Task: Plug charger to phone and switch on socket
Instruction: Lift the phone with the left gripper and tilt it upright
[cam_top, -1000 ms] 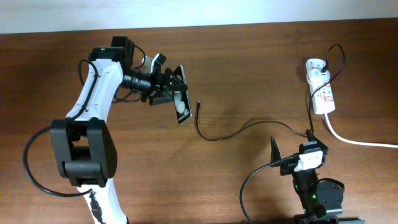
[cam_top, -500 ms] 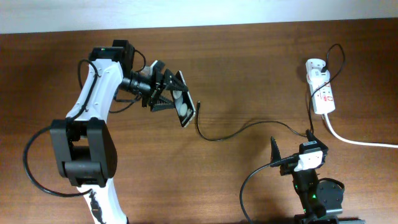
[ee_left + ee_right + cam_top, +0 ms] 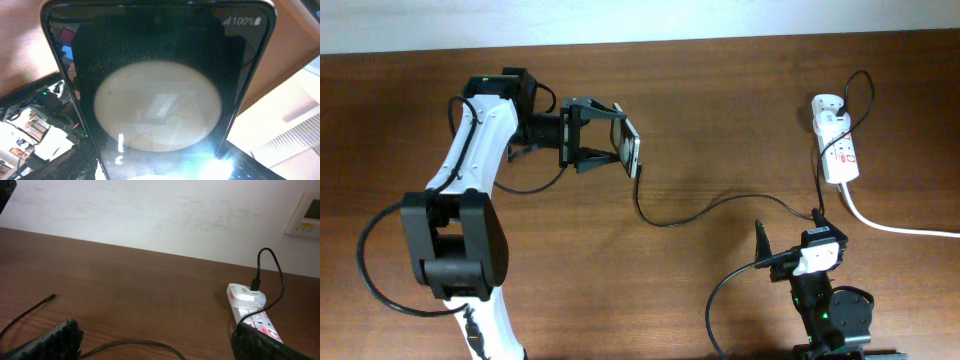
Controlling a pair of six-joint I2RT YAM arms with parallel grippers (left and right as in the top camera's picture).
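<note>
**Overhead.** The left pincer (image 3: 605, 137) is closed on the phone (image 3: 631, 150) and holds it raised above the worktop (image 3: 720, 90), turned nearly edge-on to the camera. The charger (image 3: 705, 210) lies loose on the wood. Its plug tip (image 3: 638, 176) sits just beside the phone's lower corner, and its far end runs to the adapter (image 3: 826, 105) seated in the socket (image 3: 842, 155), well apart at the right. The right pincer (image 3: 790, 232) is parked near the front edge, spread wide and empty.

**Left wrist.** The phone (image 3: 157, 105) fills the frame. It shows a pale round spot and a "100%" mark at the top of the glass. The pincer's own fingers are barely visible, and the port edge cannot be made out.

**Right wrist.** The right pincer (image 3: 155, 330) gapes with nothing between its fingers. The plug tip (image 3: 50, 298) lies to the left, and the socket (image 3: 255, 317) with its adapter (image 3: 246, 294) to the right.

**Step in hand (judged).** The task now is mating plug and port. An unheld cable would probably slide away under a push, so the right pincer should pinch the charger just behind the tip. The left arm should then present the port edge square to the tip and along the same axis. The switch comes last.
</note>
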